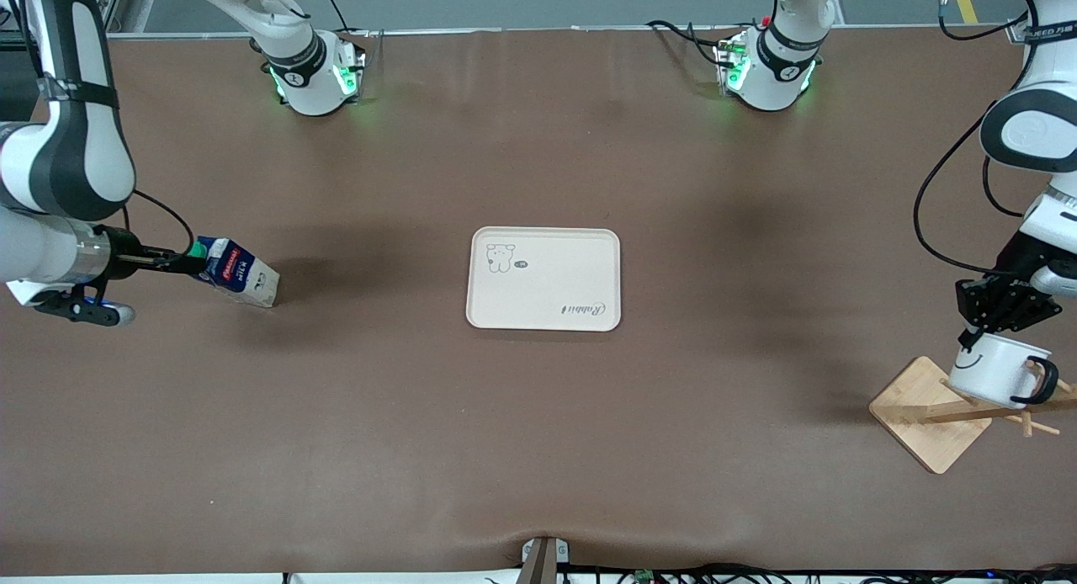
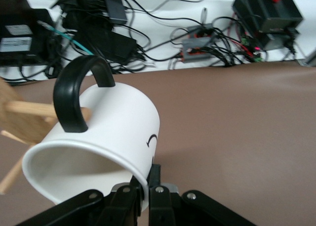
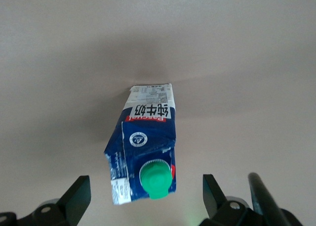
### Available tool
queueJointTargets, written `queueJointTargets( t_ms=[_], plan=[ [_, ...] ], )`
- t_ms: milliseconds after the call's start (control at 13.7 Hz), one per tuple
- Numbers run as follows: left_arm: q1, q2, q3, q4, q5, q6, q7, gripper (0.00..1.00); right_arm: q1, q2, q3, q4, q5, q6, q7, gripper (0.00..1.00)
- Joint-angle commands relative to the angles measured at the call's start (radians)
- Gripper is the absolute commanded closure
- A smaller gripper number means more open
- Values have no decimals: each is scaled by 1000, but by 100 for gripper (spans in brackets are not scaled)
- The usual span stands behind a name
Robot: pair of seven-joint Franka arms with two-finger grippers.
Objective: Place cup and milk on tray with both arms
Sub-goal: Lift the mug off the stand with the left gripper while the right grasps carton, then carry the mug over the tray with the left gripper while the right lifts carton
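Observation:
The milk stands upright on the brown table near the right arm's end, green cap toward my right gripper. In the right wrist view the gripper is open, its fingers wide apart on either side of the carton's cap end and not touching it. My left gripper is shut on the rim of the cup, held tilted over the wooden rack. The left wrist view shows the fingers pinching the cup's wall, black handle up. The tray lies at the table's middle with nothing on it.
A square wooden rack with pegs stands at the left arm's end, under the cup; one peg passes by the cup's handle. Cables and black boxes lie off the table edge nearest the front camera.

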Motion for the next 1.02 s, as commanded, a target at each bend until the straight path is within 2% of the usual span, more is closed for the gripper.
queueJointTargets(
  t_ms=[0,219,438,583,729,802,948],
  plan=[
    [2,-67,-8,-5,-14,-119,-1,100,-3,-78,4,-114,29,51,18,0],
    [4,-90,-60,-13,-13,-179,-144,100,-7,-83,4,-143,37,70,20,0],
    [2,-90,-106,-13,-7,-277,-373,100,-11,-89,4,-184,49,110,20,0],
    [1,-87,-158,-10,91,-296,-565,100,-13,-92,2,-232,75,171,18,0],
    [-1,-81,-250,4,247,-298,-850,100,-13,-94,2,-259,77,225,18,0],
    [-1,-76,-305,21,338,-299,-999,100,-16,-91,2,-259,77,225,18,9],
    [-2,-34,-388,56,447,-333,-1237,100,-19,-88,1,-256,77,228,18,42]
  ],
)
